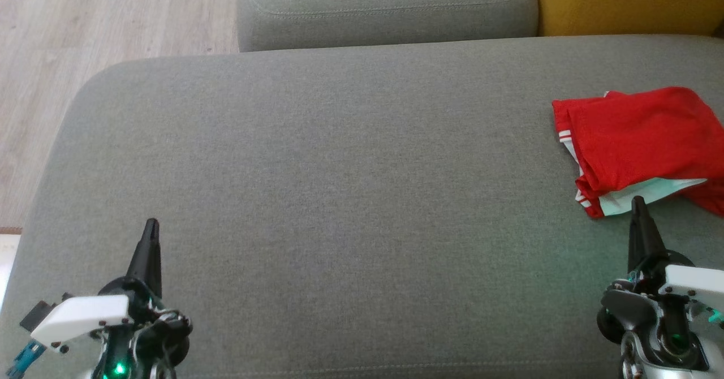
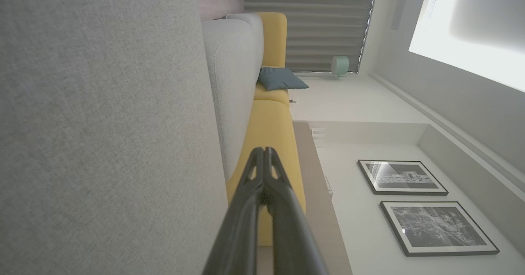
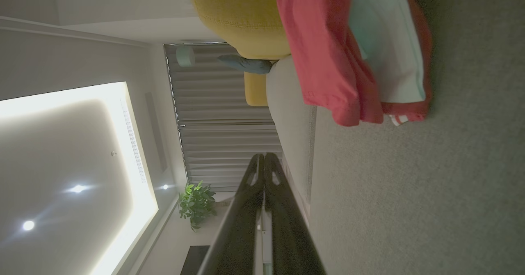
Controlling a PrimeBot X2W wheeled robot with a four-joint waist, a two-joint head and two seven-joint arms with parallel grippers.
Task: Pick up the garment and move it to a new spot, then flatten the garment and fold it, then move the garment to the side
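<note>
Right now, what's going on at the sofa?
Nothing is being held. The red garment lies loosely folded on the right side of the grey cushion, a white layer showing at its near edge. The right gripper is shut and empty, its tip pointing at that edge. The left gripper, also shut and empty, sits over bare cushion on the left.

A wide grey sofa seat [image 1: 339, 169] fills most of the space. A second grey cushion [image 1: 384, 5] sits against its far edge, with a mustard-yellow section [image 1: 622, 0] beside that. Pale wooden floor [image 1: 85, 56] runs along the left. A blue-grey pillow [image 2: 281, 79] lies on the yellow part. Grey curtains [image 2: 320, 24] hang behind, with a leafy plant [image 3: 197, 203] near them. A framed picture [image 2: 402, 177] and a second frame [image 2: 437, 228] share the white wall, and a ceiling panel [image 3: 74, 176] glows overhead.
</note>
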